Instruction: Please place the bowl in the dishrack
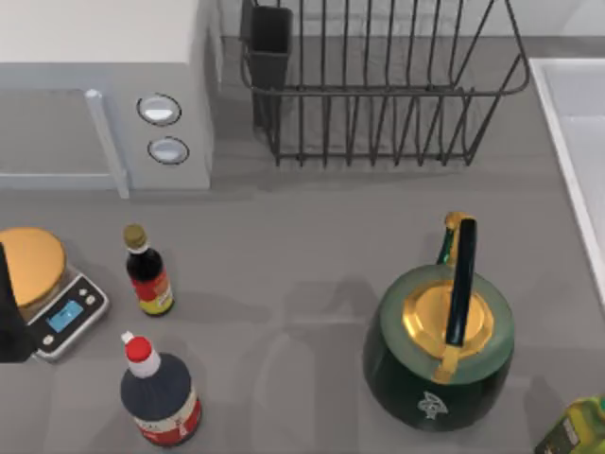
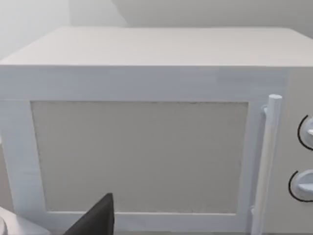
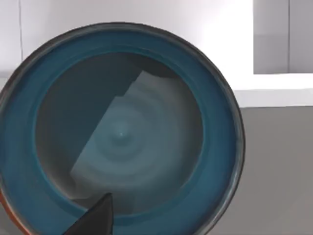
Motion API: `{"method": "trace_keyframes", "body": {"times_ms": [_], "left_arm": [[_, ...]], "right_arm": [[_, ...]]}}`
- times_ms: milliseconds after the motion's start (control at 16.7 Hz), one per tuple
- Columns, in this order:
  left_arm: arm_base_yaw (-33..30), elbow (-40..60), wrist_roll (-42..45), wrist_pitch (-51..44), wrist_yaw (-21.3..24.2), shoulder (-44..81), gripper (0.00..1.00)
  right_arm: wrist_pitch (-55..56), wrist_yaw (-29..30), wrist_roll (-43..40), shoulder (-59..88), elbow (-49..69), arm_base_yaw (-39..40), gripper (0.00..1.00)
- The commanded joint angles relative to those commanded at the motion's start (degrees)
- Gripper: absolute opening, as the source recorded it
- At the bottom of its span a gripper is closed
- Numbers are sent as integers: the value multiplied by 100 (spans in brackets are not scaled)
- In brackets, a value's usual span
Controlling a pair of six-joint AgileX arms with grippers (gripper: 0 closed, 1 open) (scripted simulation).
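Note:
A blue bowl (image 3: 120,132) with a dark rim sits very close in the right wrist view, its inside turned almost squarely to the camera, with wall and grey table behind it. My right gripper (image 3: 98,218) grips its lower rim, one dark finger lying over the inner edge. The dishrack (image 1: 378,85), dark wire with a black cup (image 1: 269,43) at its left corner, stands at the back middle of the table with nothing in it. My left gripper (image 1: 8,317) stays at the table's far left edge, facing the microwave (image 2: 146,147).
A white microwave (image 1: 104,95) fills the back left. In front of it are a kitchen scale (image 1: 47,288), a small sauce bottle (image 1: 148,272) and a larger dark bottle (image 1: 159,395). A green and gold kettle (image 1: 440,345) stands front right, and a white sink edge (image 1: 567,142) runs along the right.

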Motion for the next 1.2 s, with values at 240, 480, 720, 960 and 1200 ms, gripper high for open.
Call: {"method": "trace_keyframes", "body": {"times_ms": [240, 480, 720, 960, 1200], "left_arm": [[0, 0, 0, 0, 0, 0, 100], [0, 0, 0, 0, 0, 0, 100], [0, 0, 0, 0, 0, 0, 100], [0, 0, 0, 0, 0, 0, 100], [0, 0, 0, 0, 0, 0, 100]], "right_arm": [[-846, -62, -415, 1241, 933, -427, 100], [-1054, -86, -518, 1528, 1159, -531, 100], [-1023, -79, -509, 1520, 1129, -504, 100], [-391, -80, -461, 1783, 742, -477, 100], [762, -74, -401, 2240, 106, -425, 100]]}}
